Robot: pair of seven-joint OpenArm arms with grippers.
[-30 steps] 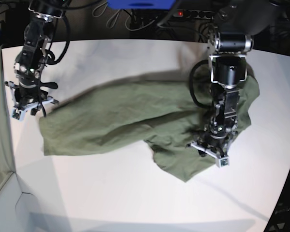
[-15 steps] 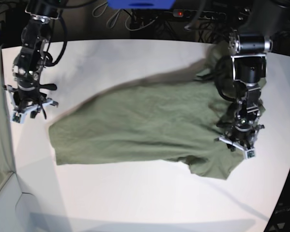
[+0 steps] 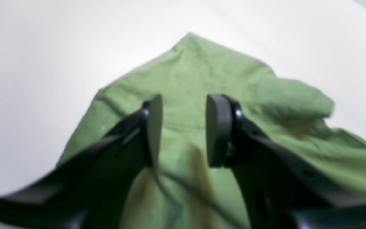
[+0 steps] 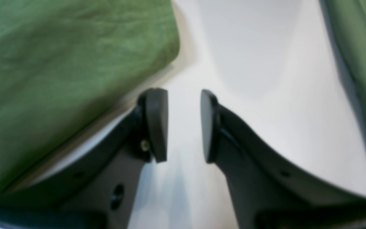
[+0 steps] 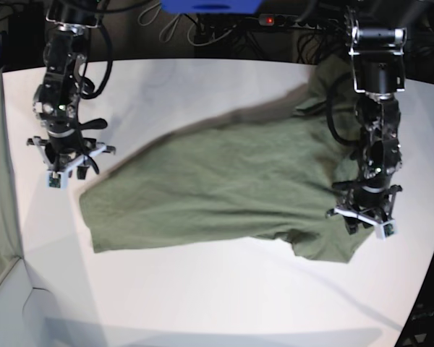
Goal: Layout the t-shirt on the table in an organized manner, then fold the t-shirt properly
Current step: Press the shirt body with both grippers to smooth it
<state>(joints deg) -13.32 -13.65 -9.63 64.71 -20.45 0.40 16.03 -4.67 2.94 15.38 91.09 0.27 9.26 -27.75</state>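
In the left wrist view the left gripper [image 3: 183,130] hung over the t-shirt [image 3: 199,95], jaws apart with only cloth showing beyond the gap — nothing was pinched between them. A sleeve-like flap bulged at the right, probably rucked up; the blur left its seams unreadable, and the shirt ran off the lower edge.

In the right wrist view the right gripper [image 4: 183,125] stood parted over bare table [image 4: 249,63], empty, the shirt's rounded corner just beside it. A greenish strip at the far right edge was cut off — what it was could not be told.

In the base view the shirt lay spread lengthwise across the table, mostly flat, which suited the laying-out step. The left arm hid part of the collar end.
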